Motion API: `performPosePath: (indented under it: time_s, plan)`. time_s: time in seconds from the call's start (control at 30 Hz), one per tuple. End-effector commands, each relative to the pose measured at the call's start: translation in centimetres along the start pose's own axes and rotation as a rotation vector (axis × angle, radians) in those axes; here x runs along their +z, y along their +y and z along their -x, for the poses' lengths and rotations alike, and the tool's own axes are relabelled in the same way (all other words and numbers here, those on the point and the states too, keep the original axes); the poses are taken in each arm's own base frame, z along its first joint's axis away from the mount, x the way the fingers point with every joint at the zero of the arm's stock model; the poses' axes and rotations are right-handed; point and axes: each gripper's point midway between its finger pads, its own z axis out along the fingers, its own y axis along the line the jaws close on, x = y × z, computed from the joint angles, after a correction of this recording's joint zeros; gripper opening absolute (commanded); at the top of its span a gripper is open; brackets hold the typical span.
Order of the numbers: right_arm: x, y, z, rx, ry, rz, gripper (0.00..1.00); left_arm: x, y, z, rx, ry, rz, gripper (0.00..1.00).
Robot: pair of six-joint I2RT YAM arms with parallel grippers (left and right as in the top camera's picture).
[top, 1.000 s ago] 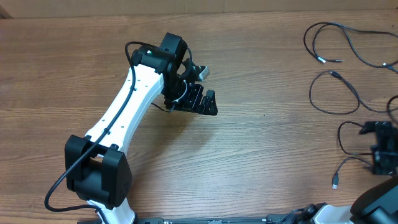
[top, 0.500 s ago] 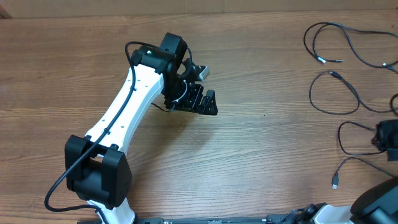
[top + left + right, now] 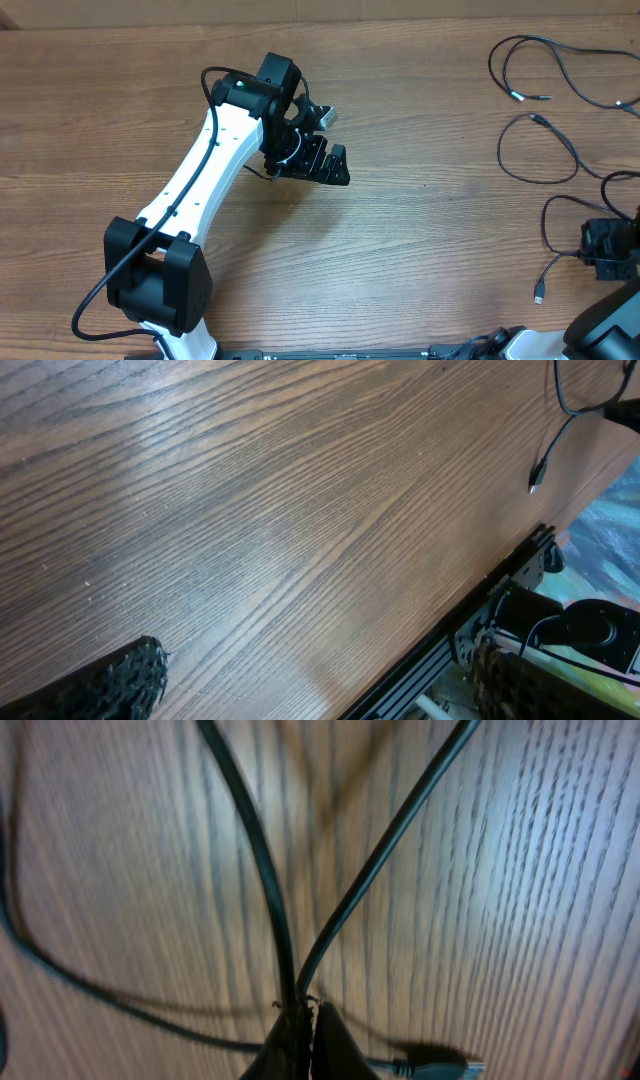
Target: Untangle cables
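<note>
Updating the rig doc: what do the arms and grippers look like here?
Left arm: long white link, black joint housings, thick black cable looping at base and wrist, small green light near the wrist. Left gripper: black, with knurled black fingers. Right gripper: black and blocky. Right arm: only a black and white part shows.

— How many thin black flexible cables [image 3: 372,870] with small plug tips?
— Four, I think. Some run off the overhead view's edge, so it may be three.
— And the machinery?
— Two white-and-black robot arms, the left arm [image 3: 205,165] and the right arm [image 3: 600,325]. Each carries one black two-finger claw, so two: the left claw [image 3: 343,166] and the right claw [image 3: 303,1035].
— Surfaces?
— One brown wood-grain worktop [image 3: 420,260].
</note>
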Motion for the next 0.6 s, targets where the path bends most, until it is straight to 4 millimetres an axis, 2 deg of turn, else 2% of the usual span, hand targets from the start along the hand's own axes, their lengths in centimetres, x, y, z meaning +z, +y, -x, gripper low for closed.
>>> performPosePath:
  time_s: [0.0,0.13,0.23,0.43,0.57]
  plan:
    - [1.0,-1.1,0.1,0.038,-0.03,-0.038,0.04,-0.3,-0.4,0.2,0.034,-0.013,-0.003,1.0]
    - [2.6,-1.4,-0.2,0.038,-0.041,-0.025,0.04,-0.3,-0.4,0.2,0.033,-0.012,-0.003,1.0]
    - [3.0,-1.3,-0.2,0.038,-0.052,-0.012,0.04,-0.3,-0.4,0.2,0.033,-0.012,-0.003,1.0]
    - [2.9,-0.4,-0.5,0.027,-0.022,0.034,0.04,-0.3,-0.4,0.2,0.035,-0.015,-0.003,1.0]
    - [1.4,-0.4,-0.7,0.027,0.008,0.013,0.04,-0.3,-0.4,0.2,0.036,-0.015,-0.003,1.0]
